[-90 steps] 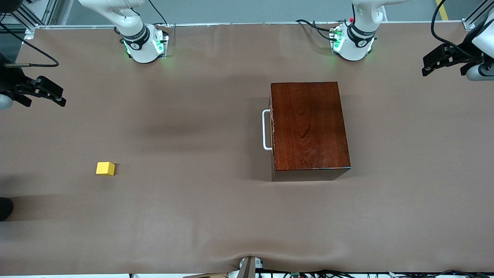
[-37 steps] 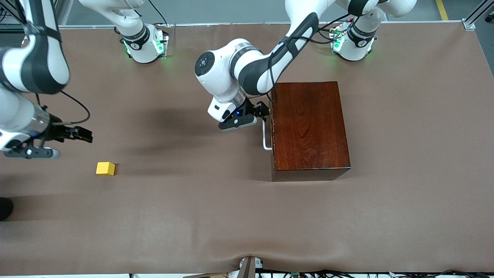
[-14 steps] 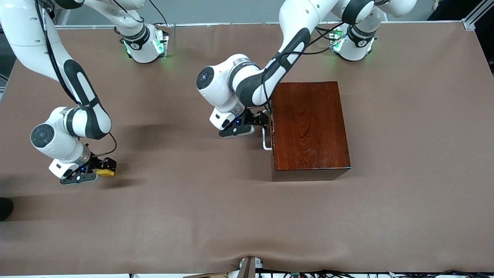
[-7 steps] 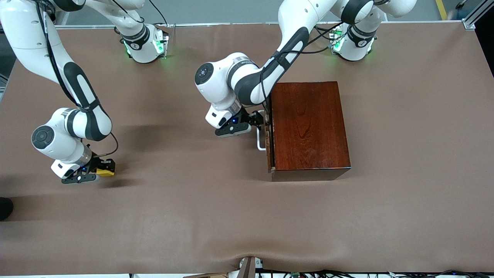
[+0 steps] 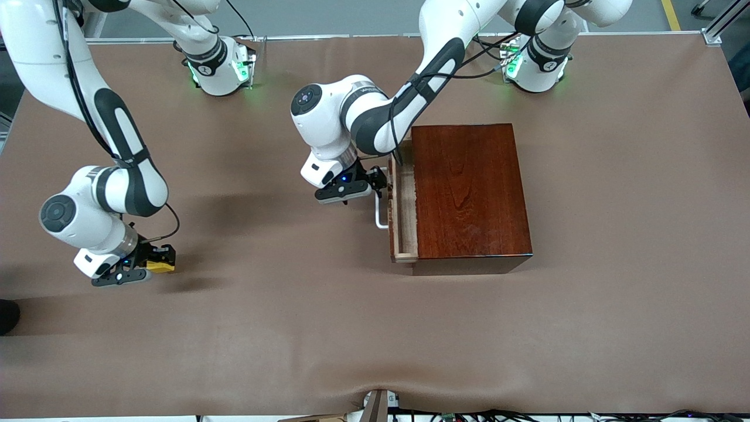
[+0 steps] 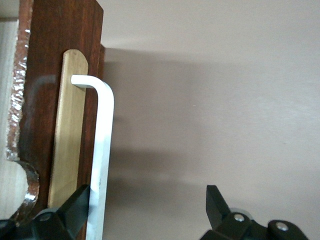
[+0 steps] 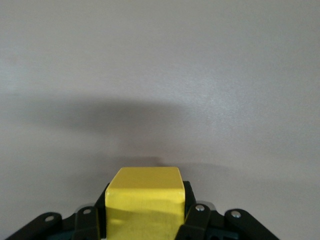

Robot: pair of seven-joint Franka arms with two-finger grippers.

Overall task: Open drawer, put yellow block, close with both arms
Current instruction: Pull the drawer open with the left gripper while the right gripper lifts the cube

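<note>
**Drawer partly out, block clamped**

The mahogany box point(image 5: 471, 190) hides most of the drawer point(image 5: 403, 202); only a narrow strip of pale tray shows, toward the right arm's end. The left gripper point(image 5: 379, 180) is at the white handle point(image 6: 102, 150), its fingers point(image 6: 75, 212) spread wide, one touching the bar, the other apart from it. Toward the right arm's end of the table point(image 5: 293, 328), the right gripper point(image 5: 162, 258) pinches the yellow block point(image 7: 145, 200) between both fingers; the block's lower part is cut off from view.
</note>
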